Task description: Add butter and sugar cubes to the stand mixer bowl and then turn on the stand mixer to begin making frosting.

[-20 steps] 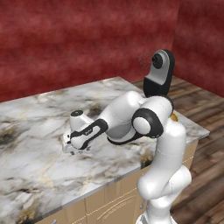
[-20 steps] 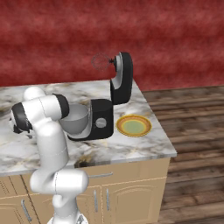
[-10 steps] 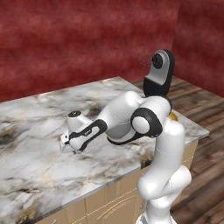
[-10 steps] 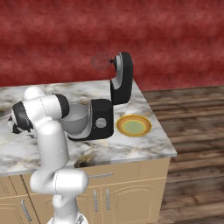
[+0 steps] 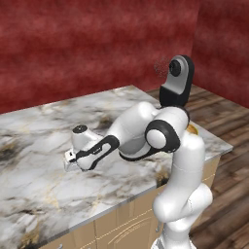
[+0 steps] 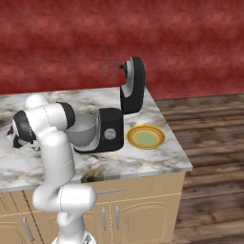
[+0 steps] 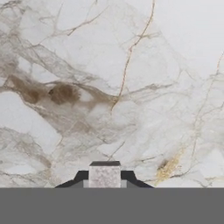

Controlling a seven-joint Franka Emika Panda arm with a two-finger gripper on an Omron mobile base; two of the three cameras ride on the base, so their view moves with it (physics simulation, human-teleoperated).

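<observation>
Kitchen, marble counter [image 6: 143, 164], stand mixer [image 6: 121, 114], cabinets [image 6: 138, 214]

Marble counter [image 6: 143, 164] bears stand mixer [image 6: 112, 131], yellow-rimmed plate [image 6: 146, 137].

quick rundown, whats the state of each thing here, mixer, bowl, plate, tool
stand mixer: head tilted up and back, whisk raised clear of the bowl
stand mixer bowl: upright on the mixer base, inside hidden from view
plate: flat on the counter, nothing on it
tool: low over the marble counter, shut on a small whitish cube
</observation>
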